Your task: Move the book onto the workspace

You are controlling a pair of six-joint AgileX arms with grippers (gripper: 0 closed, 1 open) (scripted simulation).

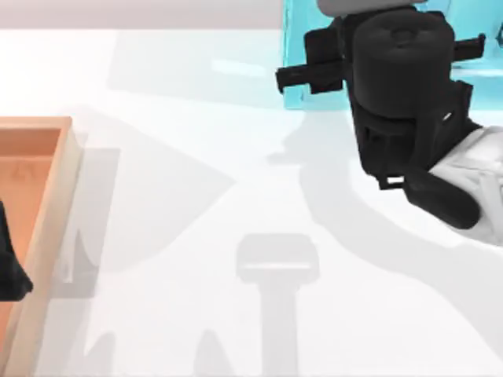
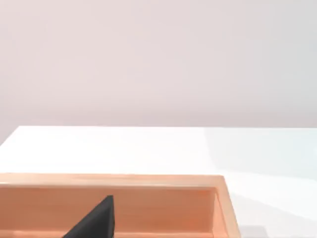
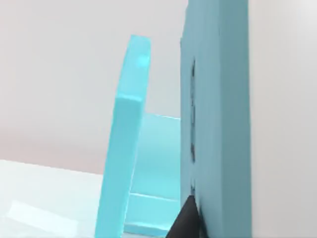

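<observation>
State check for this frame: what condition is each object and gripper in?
Book: standing upright in the shelf, close against the right gripper.
Shelf: upright at the table's far edge.
Tray: on the table's left side, nothing lying on its bare floor.
Right gripper: at the shelf, beside the book.
Left gripper: parked over the tray.

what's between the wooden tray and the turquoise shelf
In the top view, only bare white workspace crossed by shadows lies between the wooden tray and turquoise shelf.

Plain pale pinkish-grey wall (image 2: 158,59) behind the table, soft shadows under even light.
</observation>
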